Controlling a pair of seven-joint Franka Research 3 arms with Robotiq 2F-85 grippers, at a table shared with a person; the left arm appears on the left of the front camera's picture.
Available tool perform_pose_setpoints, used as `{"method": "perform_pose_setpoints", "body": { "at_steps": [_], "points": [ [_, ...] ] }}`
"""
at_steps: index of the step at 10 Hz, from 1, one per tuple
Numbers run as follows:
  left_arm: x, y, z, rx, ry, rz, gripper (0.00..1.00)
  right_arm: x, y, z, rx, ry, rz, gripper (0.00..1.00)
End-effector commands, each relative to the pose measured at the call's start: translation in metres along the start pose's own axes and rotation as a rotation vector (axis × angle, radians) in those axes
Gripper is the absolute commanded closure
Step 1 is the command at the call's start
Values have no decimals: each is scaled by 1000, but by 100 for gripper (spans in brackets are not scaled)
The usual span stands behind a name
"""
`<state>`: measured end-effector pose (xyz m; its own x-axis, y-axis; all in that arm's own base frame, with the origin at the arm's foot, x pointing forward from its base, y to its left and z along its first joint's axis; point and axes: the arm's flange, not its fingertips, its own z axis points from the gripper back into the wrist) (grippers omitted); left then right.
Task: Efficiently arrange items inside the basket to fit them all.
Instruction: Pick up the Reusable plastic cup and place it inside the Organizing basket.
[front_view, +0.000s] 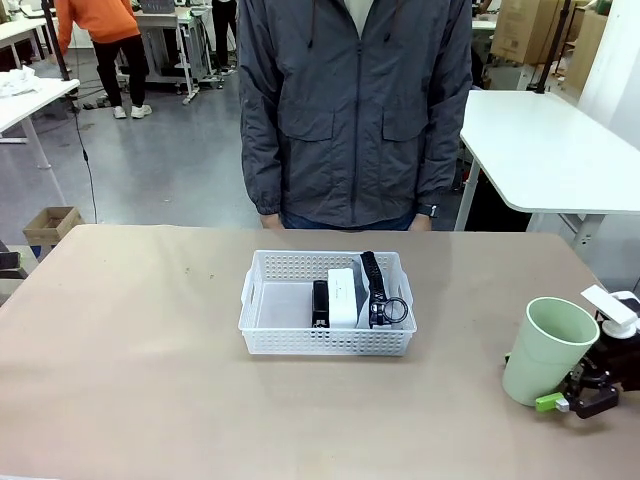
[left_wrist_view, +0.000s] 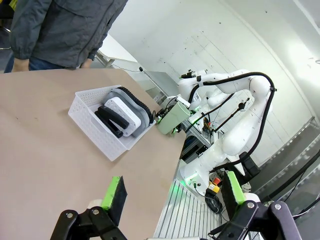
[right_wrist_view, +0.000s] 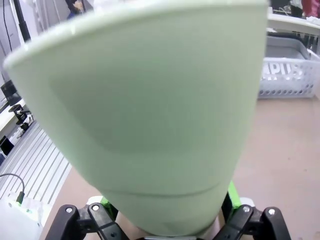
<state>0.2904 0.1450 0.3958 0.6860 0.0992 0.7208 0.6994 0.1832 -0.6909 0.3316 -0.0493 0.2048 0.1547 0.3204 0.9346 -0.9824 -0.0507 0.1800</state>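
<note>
1. Cup (front_view: 548, 350), pale green, sits clamped between the right gripper's (front_view: 572, 398) fingers.
2. Left gripper (left_wrist_view: 172, 196) hangs released; the basket (left_wrist_view: 95, 125) lies well ahead of it.

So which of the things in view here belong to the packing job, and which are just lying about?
Belong to the job:
basket
black stapler
white boxy device
grey pouch with black trim
pale green cup, between the right gripper's jaws

Just lying about:
cardboard box on the floor
white side table
</note>
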Motion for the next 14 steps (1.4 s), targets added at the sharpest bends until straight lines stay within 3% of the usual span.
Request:
{"method": "perform_pose_setpoints", "body": {
  "at_steps": [1, 8, 10, 11, 12, 14],
  "points": [
    [2, -4, -5, 1, -23, 5, 0, 21, 56, -30, -60, -32, 34, 0],
    [2, -4, -5, 1, -23, 5, 0, 55, 71, -15, -71, -157, 49, 0],
    [2, -4, -5, 1, -23, 5, 0, 54, 71, -18, -50, -149, 40, 0],
    [2, -4, -5, 1, -23, 5, 0, 53, 72, -18, -26, -101, 77, 23],
    [2, -4, -5, 1, -23, 5, 0, 54, 74, -18, 9, -108, 40, 60],
    [2, -4, -5, 1, -23, 5, 0, 63, 81, -12, 6, -77, 22, 100]
  ]
}}
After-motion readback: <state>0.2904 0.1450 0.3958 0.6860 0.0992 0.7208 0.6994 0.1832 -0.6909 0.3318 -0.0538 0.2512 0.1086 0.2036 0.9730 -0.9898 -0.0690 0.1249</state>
